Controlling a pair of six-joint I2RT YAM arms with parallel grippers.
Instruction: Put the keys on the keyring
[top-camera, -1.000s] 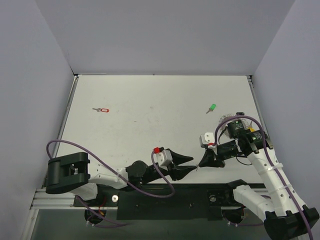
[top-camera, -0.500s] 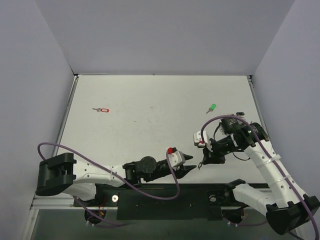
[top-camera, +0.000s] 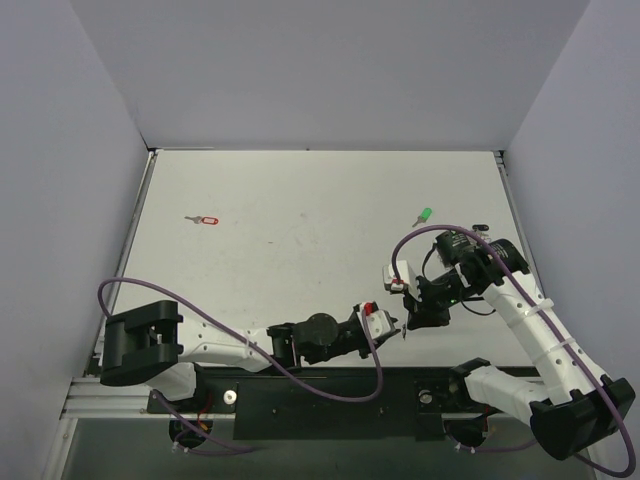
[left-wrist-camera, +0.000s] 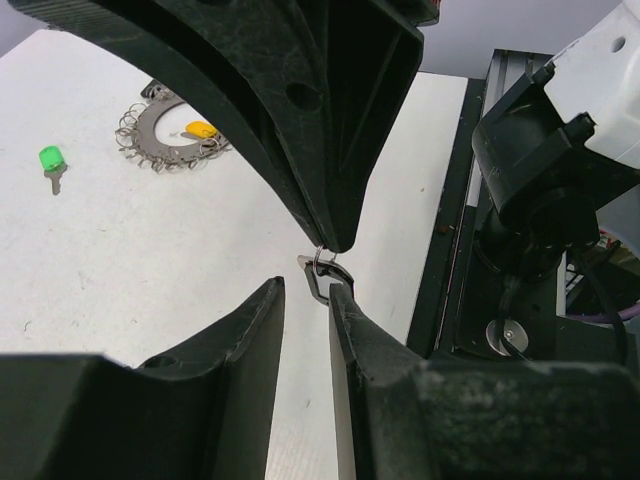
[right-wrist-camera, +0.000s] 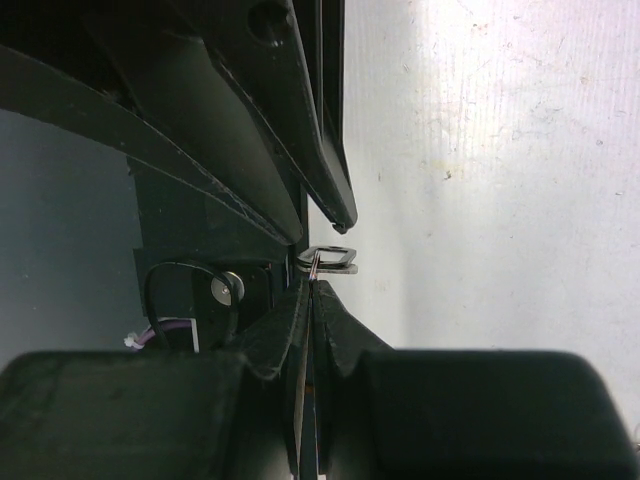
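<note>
We show a handover step: the right fingers (right-wrist-camera: 270, 345), pressed together, pinch a small thin silver metal key (left-wrist-camera: 322, 277) whose head sits just beyond the tips of the part-spread left fingers (left-wrist-camera: 250, 340), which we judge must close next; the spiky silvery metal keyring (left-wrist-camera: 165, 140) lies apart on the white table (left-wrist-camera: 150, 260).

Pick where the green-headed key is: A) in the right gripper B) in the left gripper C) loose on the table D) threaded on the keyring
C: the green-headed key lies alone on the table, apart from the keyring.
</note>
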